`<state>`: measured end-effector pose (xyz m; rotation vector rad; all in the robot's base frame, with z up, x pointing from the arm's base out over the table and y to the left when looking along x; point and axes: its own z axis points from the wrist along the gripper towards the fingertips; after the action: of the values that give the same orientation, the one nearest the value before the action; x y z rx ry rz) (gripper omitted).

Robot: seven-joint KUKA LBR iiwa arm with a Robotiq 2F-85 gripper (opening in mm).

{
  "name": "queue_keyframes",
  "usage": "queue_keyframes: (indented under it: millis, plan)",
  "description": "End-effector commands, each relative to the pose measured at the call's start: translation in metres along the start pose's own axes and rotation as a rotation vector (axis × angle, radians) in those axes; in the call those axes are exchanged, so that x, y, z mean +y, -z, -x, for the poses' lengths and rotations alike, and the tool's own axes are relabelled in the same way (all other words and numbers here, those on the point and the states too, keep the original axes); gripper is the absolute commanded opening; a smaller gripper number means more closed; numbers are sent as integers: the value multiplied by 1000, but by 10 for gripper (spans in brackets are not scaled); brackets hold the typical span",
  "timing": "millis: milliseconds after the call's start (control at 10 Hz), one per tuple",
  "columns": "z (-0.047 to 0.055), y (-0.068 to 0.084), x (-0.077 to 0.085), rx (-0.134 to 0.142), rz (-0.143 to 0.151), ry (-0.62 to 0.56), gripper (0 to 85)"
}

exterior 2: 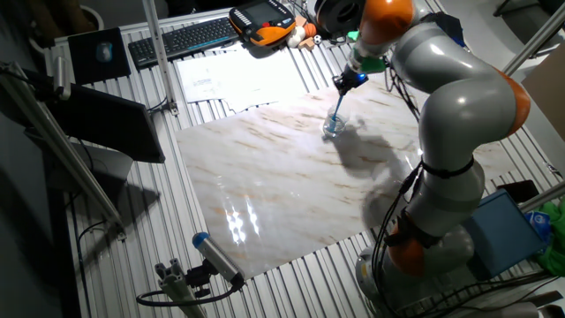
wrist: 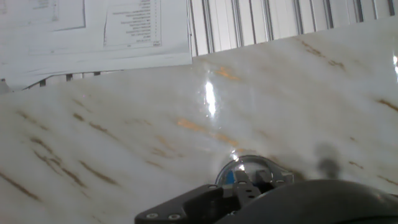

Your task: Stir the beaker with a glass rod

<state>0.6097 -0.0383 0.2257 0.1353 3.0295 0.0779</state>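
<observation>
The beaker (exterior 2: 333,128) is a small clear glass standing on the marble slab (exterior 2: 265,177), toward its far right. The glass rod (exterior 2: 339,108) is a thin, light blue stick that slants from my gripper (exterior 2: 348,82) down into the beaker. The gripper is directly above the beaker and shut on the rod's upper end. In the hand view the beaker's rim (wrist: 261,165) shows just beyond the dark fingers (wrist: 242,183), with a bit of blue beside them. The liquid is too small to make out.
A keyboard (exterior 2: 190,37), an orange pendant (exterior 2: 263,22) and papers (exterior 2: 229,75) lie beyond the slab; the papers also show in the hand view (wrist: 93,31). A thick grey cylinder with a blue tip (exterior 2: 216,256) lies at the near left corner. A dark box (exterior 2: 97,124) stands at the left.
</observation>
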Motion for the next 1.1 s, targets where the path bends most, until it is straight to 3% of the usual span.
queue_keyframes:
  millis: [0,100,300,400,600,700,900,1000]
  plan:
    - [3,-4,-4,-13,1,8,0]
    - [7,-10,-8,-32,-8,18,0]
    - [4,-14,-23,-33,-9,61,0]
    - [-1,-14,-29,-29,12,71,0]
    - [-17,-8,-15,-9,16,38,0]
    - [-24,-8,-7,-11,5,19,0]
    - [-23,-13,3,-23,2,-8,0]
    - [-6,-20,2,-34,-8,0,0]
